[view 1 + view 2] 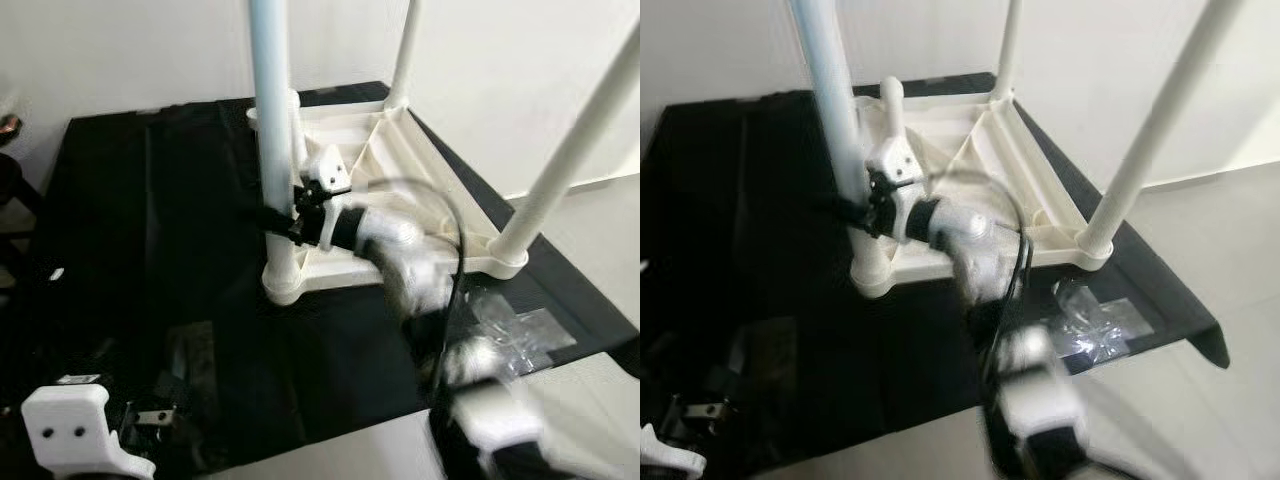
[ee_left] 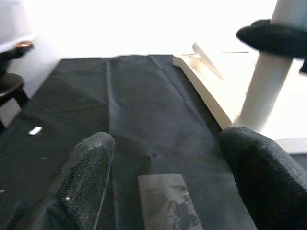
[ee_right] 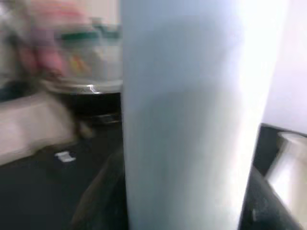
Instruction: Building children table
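Down at the near left, left gripper (image 1: 140, 420) hanging low over the black cloth (image 1: 150, 220), white wrist block showing in the head view. Two black fingers (image 2: 81, 172) spread wide apart, holding nothing. Between the fingertips, only cloth and a small clear bag (image 2: 165, 201) lying flat on it.

On the right, right gripper (image 1: 285, 215) reaching in from the near edge, silver arm (image 1: 420, 280) bent and a bit blurred, black cable looped over it. Fingers closed around the near table leg (image 1: 275, 130), one on each side, tight on the white tube a little above its base. Up close from the wrist, tube (image 3: 192, 115) very big and blurry, dark fingers just seen at both sides.

Upside down on the cloth, white table top (image 1: 960, 160), ribs on its underside showing. Three legs standing straight up from its corners: the near one being gripped, one at the far corner (image 1: 405, 50), one at the right corner (image 1: 570, 150). Round foot socket (image 1: 280, 280) under the gripped leg, touching the cloth. Loose white leg lying on the table top, its end near the far left corner, no leg standing there.

Near the right corner of the table top, a crinkly clear plastic bag (image 1: 1095, 325) on the cloth. Small white scrap (image 2: 34, 130) off on the left side of the cloth. Pale wall behind, pale floor (image 1: 1230, 240) to the right.
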### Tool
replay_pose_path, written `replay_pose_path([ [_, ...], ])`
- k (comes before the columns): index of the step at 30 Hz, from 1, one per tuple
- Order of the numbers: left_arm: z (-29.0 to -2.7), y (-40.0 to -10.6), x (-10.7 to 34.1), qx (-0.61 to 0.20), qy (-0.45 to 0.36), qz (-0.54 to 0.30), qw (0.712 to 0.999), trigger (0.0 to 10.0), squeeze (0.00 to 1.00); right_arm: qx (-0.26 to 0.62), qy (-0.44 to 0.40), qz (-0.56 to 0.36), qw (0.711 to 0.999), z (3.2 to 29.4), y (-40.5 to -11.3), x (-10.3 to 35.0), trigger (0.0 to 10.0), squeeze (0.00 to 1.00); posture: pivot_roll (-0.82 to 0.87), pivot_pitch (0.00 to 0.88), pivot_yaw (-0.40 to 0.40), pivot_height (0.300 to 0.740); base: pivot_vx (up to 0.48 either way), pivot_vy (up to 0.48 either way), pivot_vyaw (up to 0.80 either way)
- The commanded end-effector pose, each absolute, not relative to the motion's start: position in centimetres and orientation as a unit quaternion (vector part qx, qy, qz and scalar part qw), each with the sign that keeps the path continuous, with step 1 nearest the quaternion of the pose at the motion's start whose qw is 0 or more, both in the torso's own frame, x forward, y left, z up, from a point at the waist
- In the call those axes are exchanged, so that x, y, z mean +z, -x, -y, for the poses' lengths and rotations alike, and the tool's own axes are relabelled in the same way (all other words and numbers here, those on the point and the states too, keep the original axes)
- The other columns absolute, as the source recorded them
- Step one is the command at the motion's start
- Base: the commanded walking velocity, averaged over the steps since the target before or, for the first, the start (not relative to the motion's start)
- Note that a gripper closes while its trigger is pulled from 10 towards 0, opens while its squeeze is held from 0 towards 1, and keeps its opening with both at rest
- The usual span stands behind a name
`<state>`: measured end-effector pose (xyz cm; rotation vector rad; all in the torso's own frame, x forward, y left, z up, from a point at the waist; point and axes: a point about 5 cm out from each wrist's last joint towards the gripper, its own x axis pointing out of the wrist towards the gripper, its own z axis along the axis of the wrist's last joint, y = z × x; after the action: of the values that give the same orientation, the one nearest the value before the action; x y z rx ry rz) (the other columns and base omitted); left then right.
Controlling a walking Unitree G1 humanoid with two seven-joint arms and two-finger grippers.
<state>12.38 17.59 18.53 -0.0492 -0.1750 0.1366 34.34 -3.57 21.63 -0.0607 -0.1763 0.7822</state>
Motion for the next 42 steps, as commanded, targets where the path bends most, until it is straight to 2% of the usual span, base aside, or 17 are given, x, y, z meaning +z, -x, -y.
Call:
replay_pose_path([
  [1,-17.7,-12.4,18.3,0.067,0.027,0.082,0.994,10.0,0.0,0.326,0.031,-0.005,0.945,4.0,-33.1,17.7,0.0,0.0,0.12,0.171,-0.02,0.74,0.0,0.0,0.0],
  [7,-17.7,-12.6,18.3,0.067,0.03,0.084,0.994,10.0,0.0,0.365,0.043,0.015,0.93,2.5,-32.9,18.1,0.0,0.0,0.12,0.162,-0.027,0.74,0.0,0.0,0.0],
  [8,-17.7,-12.6,18.3,0.067,0.03,0.084,0.994,10.0,0.0,0.371,0.045,0.016,0.927,2.4,-33.0,18.1,9.4,0.0,0.12,0.162,-0.027,0.74,0.0,0.0,0.0],
  [10,-17.6,-12.5,18.3,0.061,0.033,0.084,0.994,10.0,0.0,0.377,0.049,0.019,0.925,2.1,-33.0,18.4,10.0,0.0,0.13,0.16,-0.032,0.74,0.0,0.0,0.0],
  [12,-17.6,-12.4,18.4,0.053,0.032,0.085,0.995,10.0,0.0,0.389,0.053,0.028,0.919,2.0,-33.2,18.8,10.0,0.04,0.13,0.16,-0.03,0.74,0.0,0.0,0.0],
  [13,-17.5,-12.4,18.4,0.046,0.031,0.085,0.995,10.0,0.0,0.398,0.053,0.032,0.915,1.9,-33.3,19.3,10.0,1.0,0.13,0.158,-0.028,0.74,0.0,0.0,0.0],
  [18,-17.3,-12.2,18.4,0.034,0.031,0.082,0.996,10.0,0.0,0.426,0.06,0.047,0.902,2.4,-34.2,21.0,10.0,1.0,0.13,0.157,-0.028,0.74,0.0,0.0,0.0],
  [19,-17.1,-12.2,18.4,0.029,0.029,0.08,0.996,10.0,0.0,0.47,0.063,0.046,0.879,2.5,-34.3,21.4,10.0,1.0,0.14,0.156,-0.03,0.74,0.0,0.0,0.0],
  [21,-17.1,-12.1,18.3,0.026,0.027,0.079,0.996,10.0,0.0,0.5,0.065,0.045,0.863,2.6,-34.4,21.7,10.0,1.0,0.13,0.154,-0.03,0.74,0.0,0.0,0.0],
  [22,-17.0,-12.1,18.3,0.02,0.021,0.078,0.997,10.0,0.0,0.555,0.095,0.04,0.825,3.0,-34.3,21.4,10.0,1.0,0.13,0.153,-0.03,0.74,0.0,0.0,0.0],
  [23,-16.9,-12.1,18.3,0.014,0.016,0.078,0.997,10.0,0.0,0.595,0.119,0.026,0.794,3.5,-34.3,21.0,10.0,0.86,0.14,0.152,-0.029,0.74,0.0,0.0,0.0],
  [24,-16.9,-12.1,18.3,0.014,0.016,0.078,0.997,10.0,0.0,0.595,0.119,0.026,0.794,3.5,-34.3,21.0,10.0,0.86,0.14,0.152,-0.029,0.74,0.0,0.0,0.0],
  [25,-16.8,-12.2,18.3,0.01,0.013,0.078,0.997,10.0,0.0,0.622,0.137,0.012,0.771,3.9,-34.3,20.6,10.0,0.0,0.14,0.151,-0.029,0.74,0.0,0.0,0.0],
  [38,-16.4,-12.0,18.4,-0.002,0.015,0.078,0.997,10.0,0.0,0.694,0.116,0.023,0.711,3.0,-36.0,23.6,10.0,0.0,0.16,0.149,-0.028,0.74,0.0,0.0,0.0],
  [39,-16.4,-12.0,18.4,-0.002,0.015,0.077,0.997,10.0,0.0,0.71,0.107,0.022,0.696,3.0,-35.9,23.8,0.0,0.0,0.16,0.152,-0.028,0.74,0.0,0.0,0.0],
  [40,-16.3,-11.9,18.4,-0.002,0.015,0.076,0.997,10.0,0.0,0.735,0.105,0.02,0.669,3.1,-35.7,23.9,0.0,0.0,0.16,0.153,-0.028,0.74,0.0,0.0,0.0],
  [42,-16.3,-11.9,18.4,-0.002,0.016,0.076,0.997,10.0,0.0,0.74,0.105,0.019,0.665,3.1,-35.6,23.9,0.0,0.0,0.16,0.153,-0.028,0.74,0.0,0.0,0.0],
])
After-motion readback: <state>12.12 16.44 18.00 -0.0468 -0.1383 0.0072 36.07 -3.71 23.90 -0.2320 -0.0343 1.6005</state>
